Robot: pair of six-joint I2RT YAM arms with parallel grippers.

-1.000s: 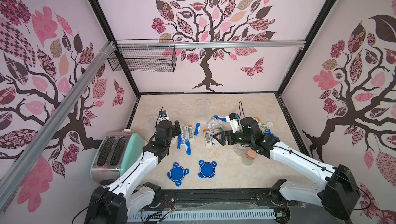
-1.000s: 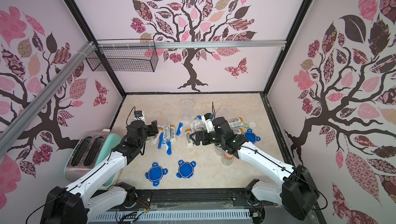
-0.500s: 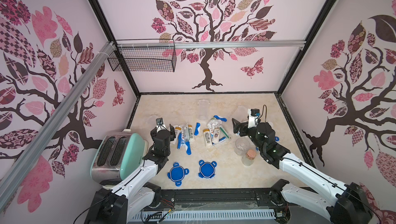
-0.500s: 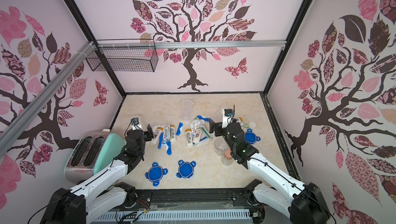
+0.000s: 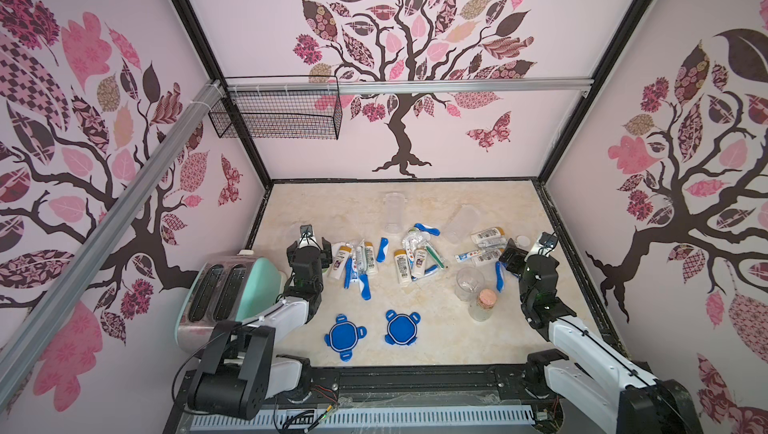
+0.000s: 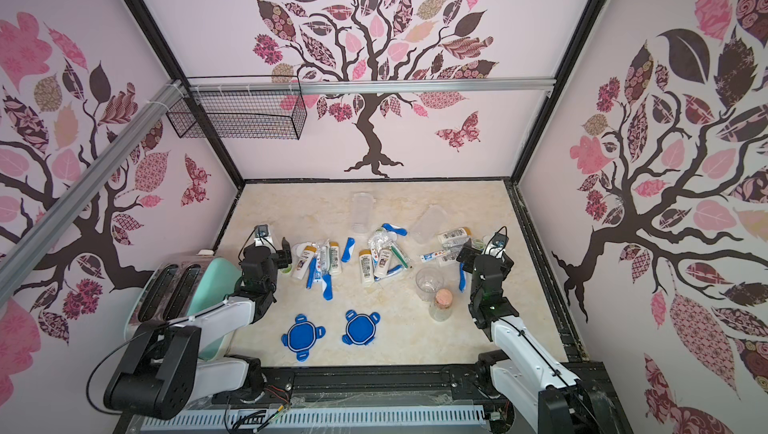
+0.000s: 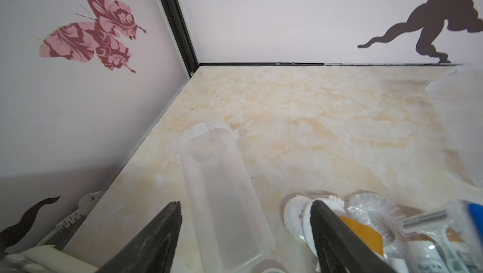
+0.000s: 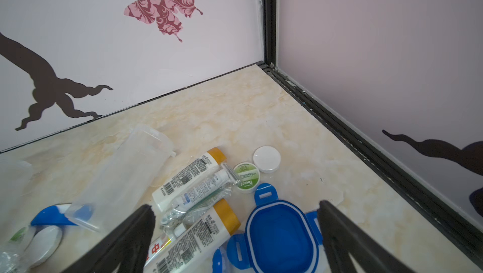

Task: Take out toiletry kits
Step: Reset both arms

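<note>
- Three loose heaps of toiletry kits (image 5: 402,266) lie on the marbled tabletop (image 5: 332,203) between the two grippers, outside every jar: tan-capped white bottles, toothpaste tubes, folding toothbrushes, round tubs.
- Just ahead of the right gripper (image 8: 235,205): two tan-capped bottles (image 8: 188,177), a mini toothpaste tube (image 8: 201,190), a green-labelled tub (image 8: 245,176) and a plain white round tub (image 8: 266,159).
- Same tool: jaws spread wide, nothing held. A blue clip lid (image 8: 279,235) lies flat on the table under the gap.
- Beyond that heap, farther from the tool: an empty clear jar (image 8: 125,169) on its side.
- At the left gripper (image 7: 244,203): jaws spread wide, nothing gripped. A second clear jar (image 7: 222,193) lies on its side below the gap, nearer one finger; pleat-wrapped white rounds (image 7: 295,216) sit by the other finger.
- Behind both grippers, toward the arm bases: two more blue lids (image 5: 345,334), apart from each other.
- Beside the right arm: a cork-stoppered glass bottle (image 5: 481,303), upright, with an open clear cup (image 5: 468,282) just beside it.
- Beside the left arm: a mint-green toaster (image 5: 224,299).
</note>
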